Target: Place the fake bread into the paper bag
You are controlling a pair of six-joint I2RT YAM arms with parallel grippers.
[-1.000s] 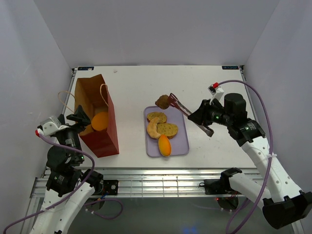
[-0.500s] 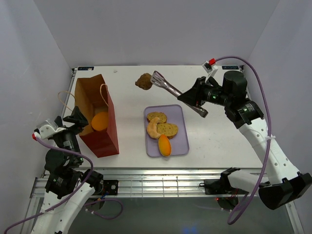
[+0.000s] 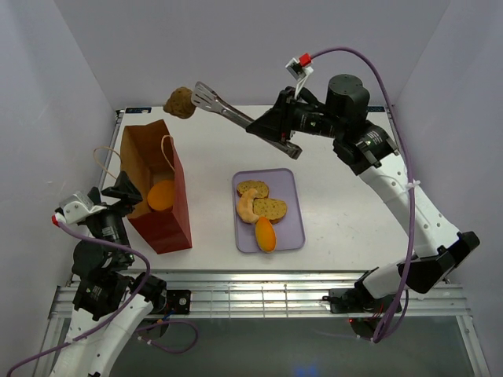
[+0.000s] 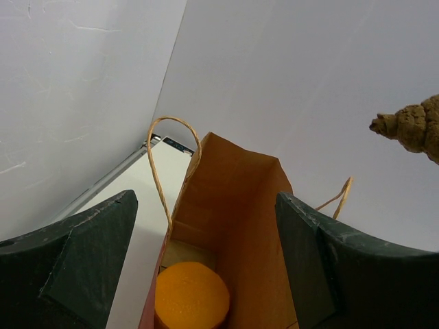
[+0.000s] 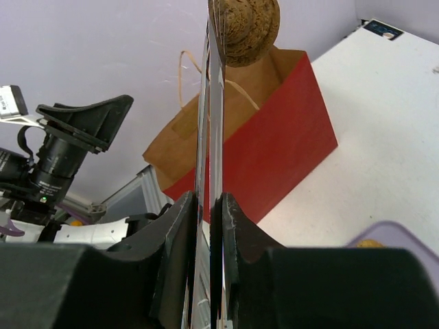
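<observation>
My right gripper (image 3: 284, 133) is shut on a pair of metal tongs (image 3: 236, 116) that pinch a round brown-crusted bread piece (image 3: 180, 102), held high over the far end of the paper bag (image 3: 169, 212). The bag stands open with an orange bun (image 3: 161, 195) inside. My left gripper (image 3: 126, 188) is open and empty at the bag's near-left rim. The left wrist view shows the bag's tan inside (image 4: 254, 205), the bun (image 4: 191, 298) and the hanging bread (image 4: 415, 127). The right wrist view shows the tongs (image 5: 214, 137), the bread (image 5: 250, 27) and the bag (image 5: 274, 130).
A lavender tray (image 3: 292, 228) sits mid-table with two brown-crusted slices (image 3: 252, 188) (image 3: 270, 208), a pale crescent roll (image 3: 247, 206) and an orange bun (image 3: 266, 233). White walls close in the table on three sides. The left arm's wrist (image 5: 68, 137) shows beside the bag.
My right arm has risen and swung left, carrying the tongs and brown bread from above the tray to above the bag's far end. The left arm has barely moved.
</observation>
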